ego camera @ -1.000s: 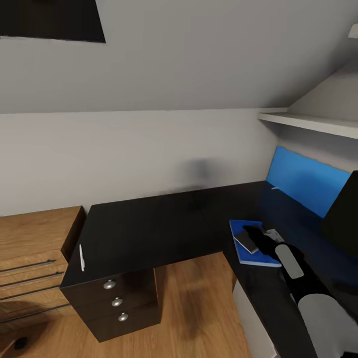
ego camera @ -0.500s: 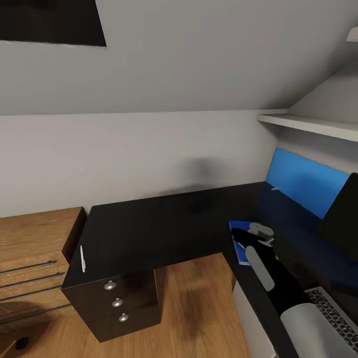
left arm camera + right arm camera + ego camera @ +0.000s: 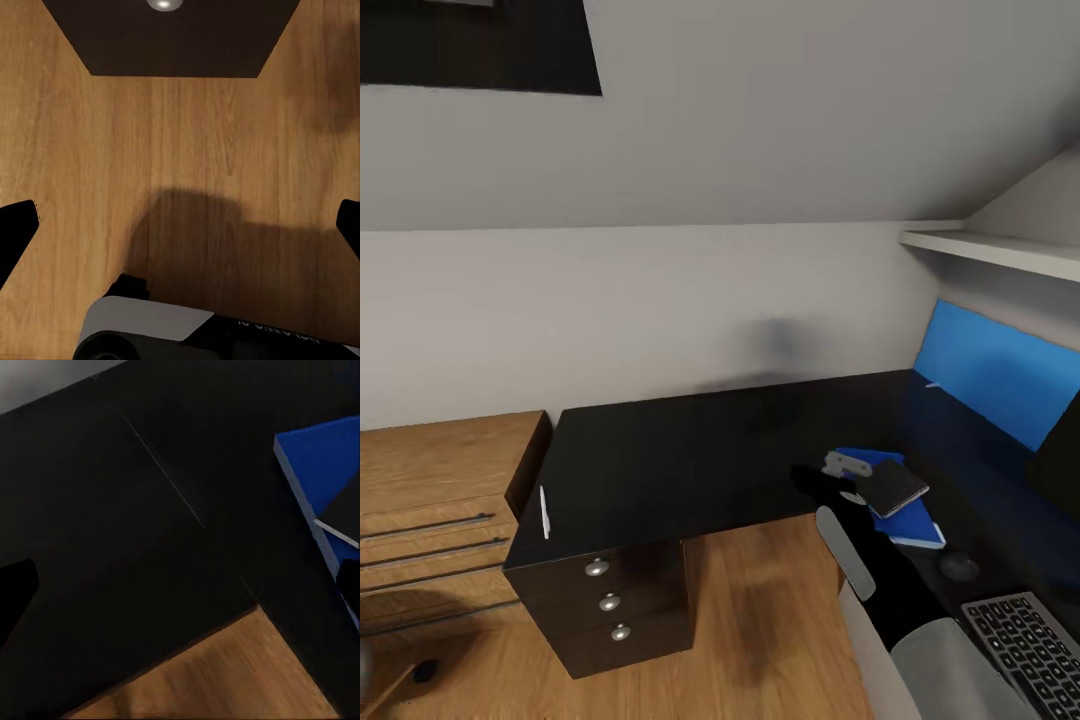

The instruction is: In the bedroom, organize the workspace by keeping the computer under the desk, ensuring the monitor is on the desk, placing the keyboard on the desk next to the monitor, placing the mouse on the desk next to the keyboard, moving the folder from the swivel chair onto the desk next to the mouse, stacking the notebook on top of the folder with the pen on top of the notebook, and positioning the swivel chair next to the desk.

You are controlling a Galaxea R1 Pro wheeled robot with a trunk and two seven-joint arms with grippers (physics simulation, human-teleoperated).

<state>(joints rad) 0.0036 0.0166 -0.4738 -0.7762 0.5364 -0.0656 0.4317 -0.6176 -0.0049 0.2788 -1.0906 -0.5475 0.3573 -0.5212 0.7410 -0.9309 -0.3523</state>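
Observation:
The glossy black desk (image 3: 690,450) fills the middle of the head view. On its right wing the blue folder (image 3: 912,525) lies flat, with the dark grey notebook (image 3: 893,486) on top of it, turned askew. My right gripper (image 3: 832,480) hovers open just left of the folder, holding nothing. In the right wrist view this gripper (image 3: 180,585) has its fingertips wide apart over the desk's inner corner, the folder (image 3: 319,465) to one side. The white pen (image 3: 544,512) lies at the desk's far left end. Mouse (image 3: 960,566), keyboard (image 3: 1028,645) and monitor (image 3: 1065,450) sit near the right edge. My left gripper (image 3: 180,225) hangs open over the wood floor.
A light wooden dresser (image 3: 430,490) stands against the desk's left end. The three-drawer pedestal (image 3: 610,605) sits under that end; its knob (image 3: 165,4) shows in the left wrist view. A blue wall panel (image 3: 1000,370) and a white shelf (image 3: 1000,250) are behind the right wing.
The view has shifted a little. My right gripper has let go of the notebook, which now lies on the folder, and has drawn back leftward toward the desk's inner corner.

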